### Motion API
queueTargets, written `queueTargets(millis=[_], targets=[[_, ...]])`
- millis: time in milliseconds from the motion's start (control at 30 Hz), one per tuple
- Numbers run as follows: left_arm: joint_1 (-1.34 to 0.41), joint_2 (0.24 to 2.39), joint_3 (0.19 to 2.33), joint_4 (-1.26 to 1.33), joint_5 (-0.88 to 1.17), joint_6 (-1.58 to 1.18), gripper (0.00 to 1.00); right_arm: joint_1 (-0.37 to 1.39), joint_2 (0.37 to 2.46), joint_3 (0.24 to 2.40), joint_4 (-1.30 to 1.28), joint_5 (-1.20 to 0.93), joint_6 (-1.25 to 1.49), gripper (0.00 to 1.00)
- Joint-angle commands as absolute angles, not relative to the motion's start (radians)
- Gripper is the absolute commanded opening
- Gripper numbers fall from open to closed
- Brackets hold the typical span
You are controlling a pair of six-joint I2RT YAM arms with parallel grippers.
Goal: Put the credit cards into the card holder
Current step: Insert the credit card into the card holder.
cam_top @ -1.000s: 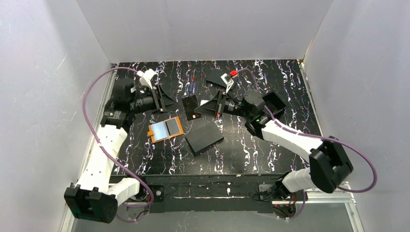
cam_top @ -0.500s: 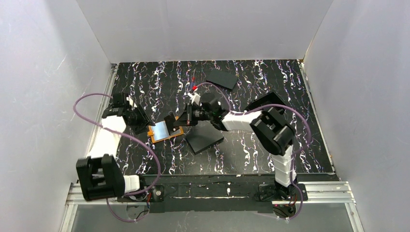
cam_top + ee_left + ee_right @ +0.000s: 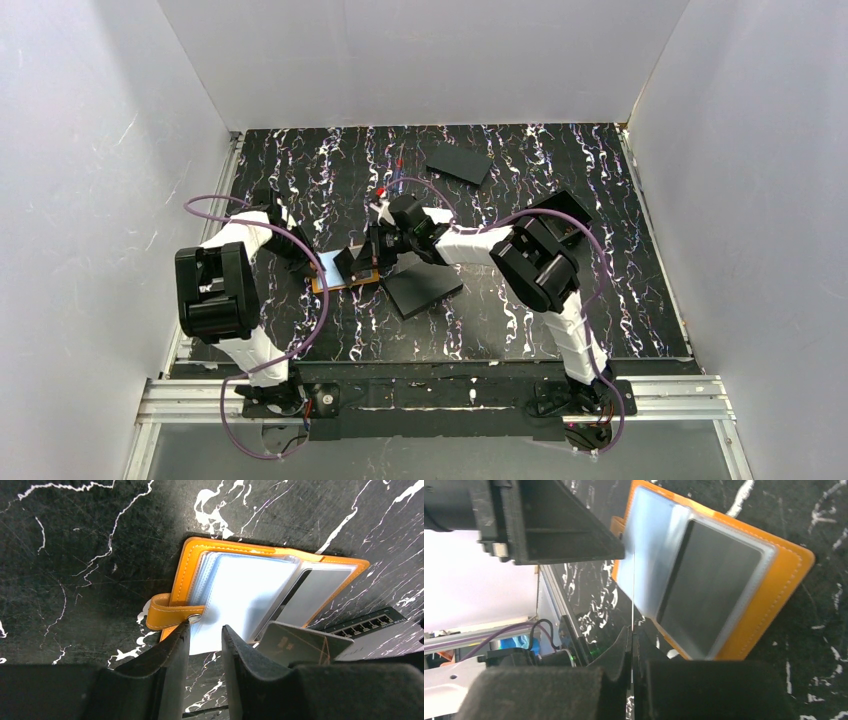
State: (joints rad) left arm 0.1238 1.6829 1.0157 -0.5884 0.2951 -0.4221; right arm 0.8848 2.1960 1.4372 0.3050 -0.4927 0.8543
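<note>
So, card holder [image 3: 183, 576] lies open — 1 dark card [image 3: 709, 590] in clear sleeve.

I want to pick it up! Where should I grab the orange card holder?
Probably the little strap at its edge, coming in from that side. The card holder lies open and flat; only the strap sticks out.

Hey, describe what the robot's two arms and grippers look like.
The left arm and right arm have white links with chunky black joints; a purple cable loops along each. The left gripper and right gripper are matte black, their jaws tapering wedges.
</note>
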Motion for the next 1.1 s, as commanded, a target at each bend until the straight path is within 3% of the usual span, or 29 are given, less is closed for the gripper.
queueTargets(millis=[0, 1067], targets=[[0.130, 1.683, 1.014, -0.615, 0.263, -0.397, 0.28, 0.876, 2.222, 1.478, 0.247, -0.483, 0.824, 0.01], [0.129, 1.697, 0.974, -0.600, 0.272, -0.409, 0.24, 0.847, 2.336, 1.475, 0.390, -0.587, 0.979, 0.01]])
